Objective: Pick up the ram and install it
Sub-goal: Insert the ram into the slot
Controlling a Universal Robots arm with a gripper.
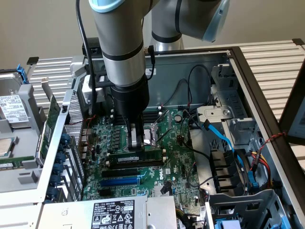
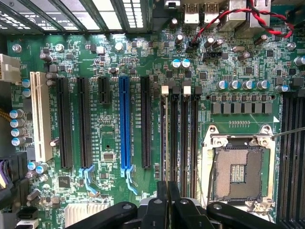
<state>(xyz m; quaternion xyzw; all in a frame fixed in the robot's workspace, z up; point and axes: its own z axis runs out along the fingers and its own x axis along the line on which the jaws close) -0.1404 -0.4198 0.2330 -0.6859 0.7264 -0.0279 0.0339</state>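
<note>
Looking into the open PC case (image 1: pixel 238 62), you've got the green motherboard (image 1: pixel 181 157) lying flat inside, w/ slatted white panels (image 1: pixel 276 62) behind and a beige wall beyond. Your gripper (image 1: pixel 136 145) is down over the board, fingers nearly pressed together, pinching the ram (image 1: pixel 138 156) by its top edge. That stick sits edge-on along a memory slot, just above the black slot (image 1: pixel 131 163) and the blue slot (image 1: pixel 121 181) in the exterior view. In the wrist view the ram (image 2: pixel 165 138) runs as a thin edge beside the empty CPU socket (image 2: pixel 238 174). Can't tell if it's fully seated. Blue cables (image 1: pixel 224 138) lie toward the exterior view's right.
</note>
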